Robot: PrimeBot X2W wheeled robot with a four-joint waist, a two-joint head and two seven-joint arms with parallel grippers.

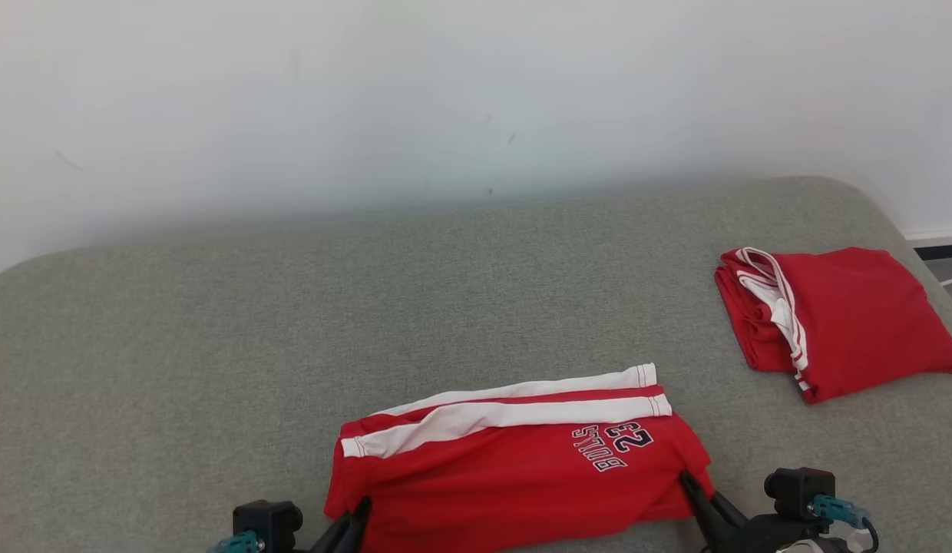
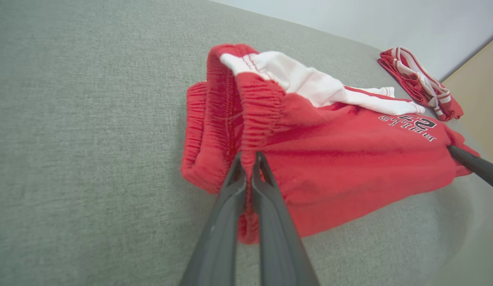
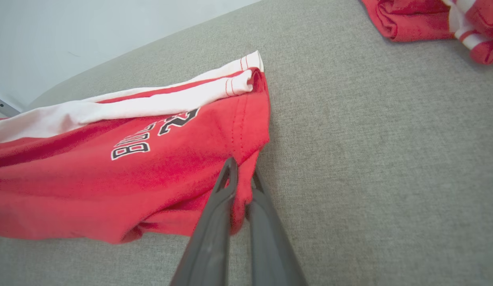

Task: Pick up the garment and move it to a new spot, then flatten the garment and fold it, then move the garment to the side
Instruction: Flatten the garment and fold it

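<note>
The garment [image 1: 514,468] is a pair of red shorts with white side stripes and black-and-white lettering, lying near the front edge of the grey cushion. My left gripper [image 1: 362,508] is shut on its elastic waistband corner [image 2: 248,157]. At the other end my right gripper [image 1: 687,482] is shut on the hem corner [image 3: 242,174]. The near edge of the garment [image 2: 350,167] hangs slightly lifted between the two grips, and the garment [image 3: 111,174] is folded over lengthwise with the stripes on the far side.
A second red and white folded garment [image 1: 829,315] lies at the right end of the grey cushion [image 1: 292,322], also seen as folded garment [image 2: 421,83] and folded garment [image 3: 437,24]. A pale wall [image 1: 445,100] rises behind. Bare cushion spreads left and behind.
</note>
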